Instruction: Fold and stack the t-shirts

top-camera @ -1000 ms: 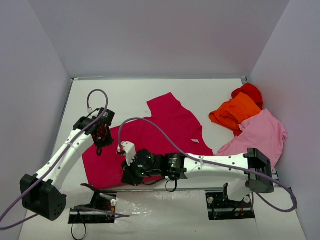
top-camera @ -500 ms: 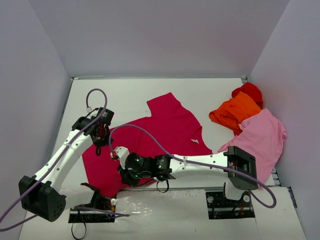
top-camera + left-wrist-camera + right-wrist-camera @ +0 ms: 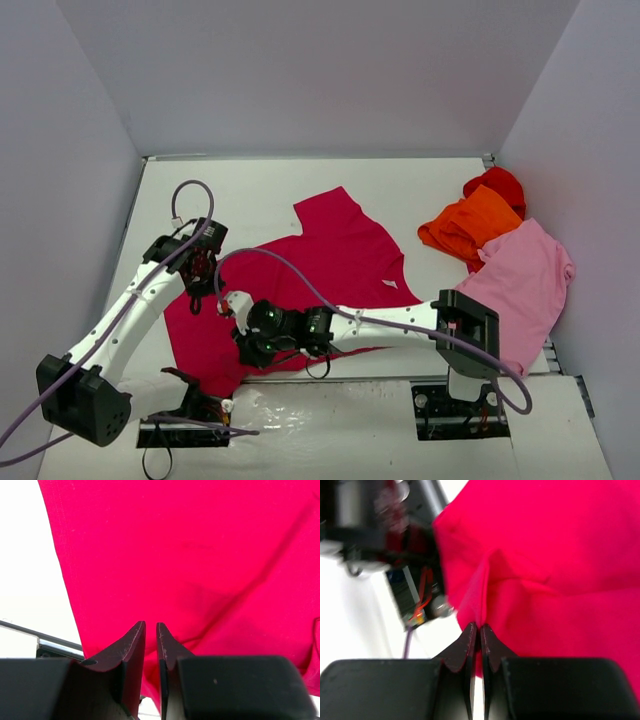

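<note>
A crimson t-shirt (image 3: 330, 255) with a small white tag (image 3: 391, 284) lies spread across the middle of the table. My left gripper (image 3: 197, 290) is at its left edge. In the left wrist view the jaws (image 3: 150, 624) stand almost closed, with crimson cloth (image 3: 200, 555) between them and creases running to the tips. My right gripper (image 3: 250, 347) is at the shirt's near-left hem. In the right wrist view it (image 3: 480, 626) is shut on a raised fold of crimson cloth (image 3: 545, 555). The orange (image 3: 470, 225), bright red (image 3: 497, 183) and light pink (image 3: 525, 270) shirts lie bunched at the right.
The right arm (image 3: 400, 322) reaches leftward along the table's near edge over the shirt's hem. The arm bases and their cables (image 3: 190, 410) sit just below that edge. Grey walls enclose the table on the left, back and right.
My right gripper has slid left along the near hem, bunching the shirt's near-left corner. My left gripper has stayed essentially in place.
</note>
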Controlling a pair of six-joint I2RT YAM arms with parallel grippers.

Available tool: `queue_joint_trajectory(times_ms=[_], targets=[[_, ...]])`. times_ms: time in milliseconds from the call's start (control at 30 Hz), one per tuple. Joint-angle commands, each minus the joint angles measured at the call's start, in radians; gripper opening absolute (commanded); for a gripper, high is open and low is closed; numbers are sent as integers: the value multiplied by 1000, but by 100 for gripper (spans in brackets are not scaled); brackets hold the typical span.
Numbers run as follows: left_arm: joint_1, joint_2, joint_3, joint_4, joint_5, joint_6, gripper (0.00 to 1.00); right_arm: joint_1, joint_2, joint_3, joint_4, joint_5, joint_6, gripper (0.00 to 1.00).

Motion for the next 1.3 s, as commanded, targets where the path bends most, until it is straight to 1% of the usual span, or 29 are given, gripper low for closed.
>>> queue_joint_trajectory(times_ms=[0, 233, 400, 567, 733, 867, 933, 1000, 1033, 1067, 1100, 1167, 1200, 1233, 1267], targets=[[6, -24, 60, -10, -16, 10, 13, -85, 56, 57, 109, -51, -66, 0], [6, -5, 56, 3, 4, 8, 13, -217, 183, 170, 131, -132, -166, 0], [4, 10, 59, 17, 10, 11, 13, -294, 271, 315, 150, -210, -178, 0], [4, 22, 71, 17, 11, 17, 13, -335, 348, 426, 167, -270, -182, 0], [4, -13, 130, -26, -16, 10, 13, -374, 427, 494, 212, -301, -153, 0], [4, -96, 197, -62, -17, 16, 13, -413, 493, 539, 283, -338, -66, 0], [6, -115, 220, -91, -13, 18, 13, -416, 520, 589, 268, -342, -56, 0], [6, -123, 236, -112, -13, 21, 13, -419, 538, 603, 231, -332, -57, 8], [6, -128, 244, -122, -13, 22, 14, -421, 542, 605, 218, -332, -54, 19], [6, -134, 253, -131, -12, 22, 16, -424, 540, 599, 217, -343, -43, 45], [6, -141, 261, -137, -12, 22, 19, -429, 534, 587, 221, -348, -32, 65], [6, -153, 274, -147, -16, 23, 33, -445, 495, 530, 256, -327, 6, 74], [6, -156, 279, -149, -15, 25, 40, -462, 441, 457, 298, -305, 25, 76], [6, -159, 285, -151, -14, 26, 47, -475, 404, 448, 318, -272, 42, 76], [6, -158, 291, -156, -13, 28, 52, -490, 360, 391, 297, -214, 49, 75]])
